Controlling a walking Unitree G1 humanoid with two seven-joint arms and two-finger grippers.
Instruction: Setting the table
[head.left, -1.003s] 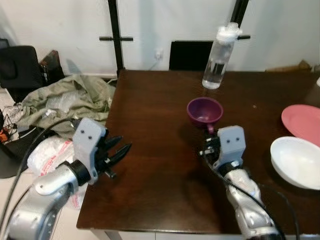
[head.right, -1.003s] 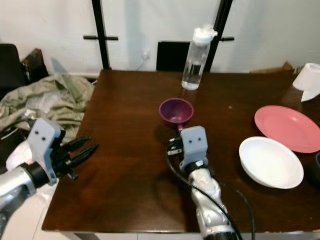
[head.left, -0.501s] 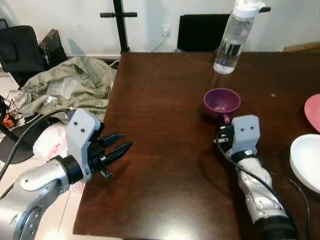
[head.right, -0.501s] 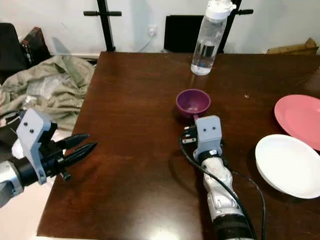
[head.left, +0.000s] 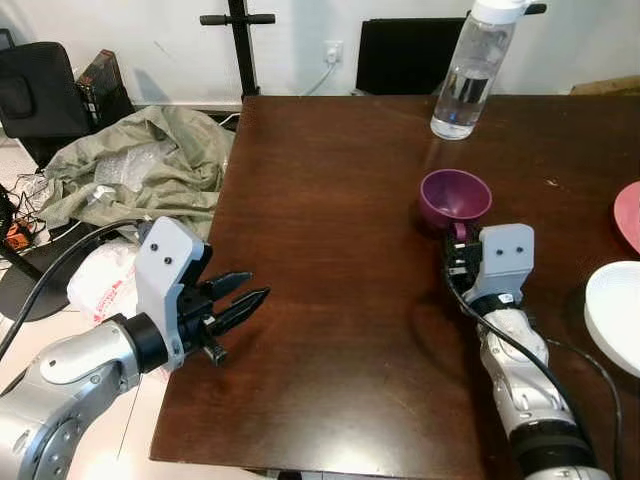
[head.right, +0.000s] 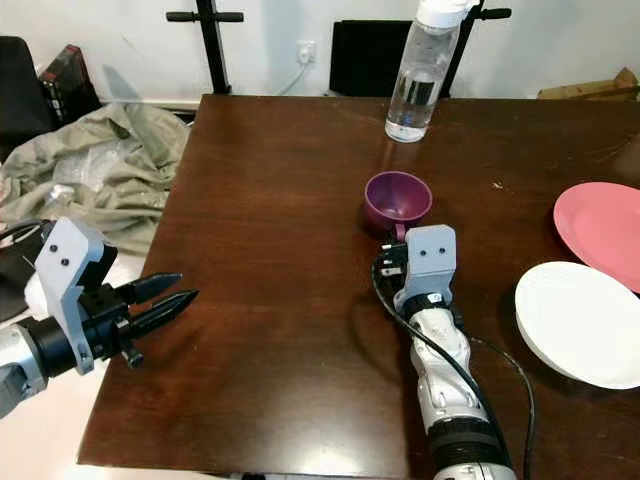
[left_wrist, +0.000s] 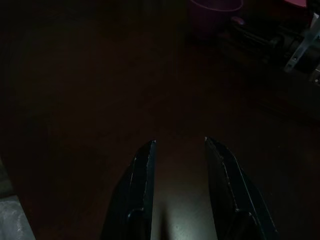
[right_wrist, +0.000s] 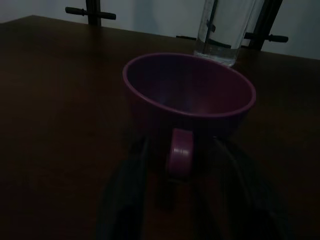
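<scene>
The right tool (right_wrist: 180, 165) sits low on the glossy dark wooden bench (head.left: 330, 250), its black fingers spread either side of the purple cup's (head.left: 455, 198) stubby handle, not touching it. The round, smooth cup stands upright, near a clear plastic bottle (head.left: 468, 75). The left tool (head.left: 235, 305) hovers at the bench's left edge, pointed fingers slightly parted, holding nothing.

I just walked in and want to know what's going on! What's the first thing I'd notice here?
You'd spot the purple cup in the middle of the dark wooden table, with the right gripper right at its handle, fingers open on either side. Behind it stands a clear water bottle, and a white bowl and a pink plate sit on the table's right. The left gripper hovers open at the table's left edge.
</scene>
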